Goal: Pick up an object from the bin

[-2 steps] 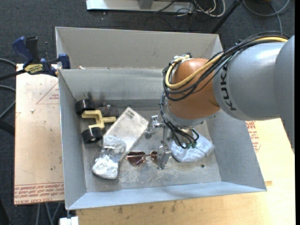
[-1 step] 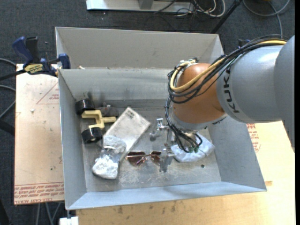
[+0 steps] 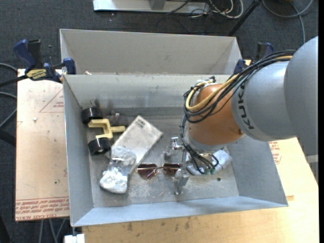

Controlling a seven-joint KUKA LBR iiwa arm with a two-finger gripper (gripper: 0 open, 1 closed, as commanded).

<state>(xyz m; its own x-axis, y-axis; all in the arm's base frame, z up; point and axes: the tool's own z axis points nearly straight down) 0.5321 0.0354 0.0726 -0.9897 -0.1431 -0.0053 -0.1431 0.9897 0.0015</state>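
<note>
the tool (image 3: 177,165) hangs low over the middle-near floor of the bin (image 3: 152,92), open, its 2 metal fingers (image 3: 178,184) standing apart, 1 to the far side and 1 to the near side of the right lens of a pair of brown-lensed sunglasses (image 3: 152,171); the glasses lie flat, left lens clear of the tool, and nothing is clamped yet.

risks, as i judge them: the frame is thin and flat, so closing fingers could slide over it and shut on air; a pinch at 1 end could let the glasses swing or slip out on the lift; a finger pressed to the bin floor could scrape or jam; the crumpled silvery wad (image 3: 115,180) and the white packet (image 3: 136,138) lie just left, near enough to be nudged if the glasses drag.

hard to make out: the wrist and its orange cover (image 3: 212,115) hide the floor behind the tool; a white and green thing (image 3: 221,160) peeks out beneath, its kind unclear; whether the fingertips touch the lens i cannot tell; the temples of the glasses are hard to trace.
</note>
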